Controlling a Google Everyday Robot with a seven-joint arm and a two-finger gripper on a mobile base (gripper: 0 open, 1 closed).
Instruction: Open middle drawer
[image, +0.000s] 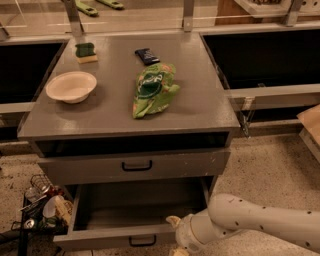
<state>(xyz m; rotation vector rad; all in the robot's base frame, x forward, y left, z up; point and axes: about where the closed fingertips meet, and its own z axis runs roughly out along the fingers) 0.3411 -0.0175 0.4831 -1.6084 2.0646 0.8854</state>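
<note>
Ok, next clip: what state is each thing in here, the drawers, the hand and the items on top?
middle drawer: pulled well out, grey inside showing.
upper drawer: not pulled out, handle free.
hand: low, at the right end of the middle drawer's front.
white bowl: upright on the cabinet top.
green bag: lying flat, mid-top.
sponge: lying flat, back left.
dark bar: lying flat behind the bag.

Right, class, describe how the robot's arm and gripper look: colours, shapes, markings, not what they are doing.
The arm is off-white, built of smooth, rounded, tube-like segments dotted with small dark spots, and it swells into a bulbous joint near its end. No cables show. The gripper, low in the view beside the front panel of the middle drawer, is cream-coloured and blunt.
</note>
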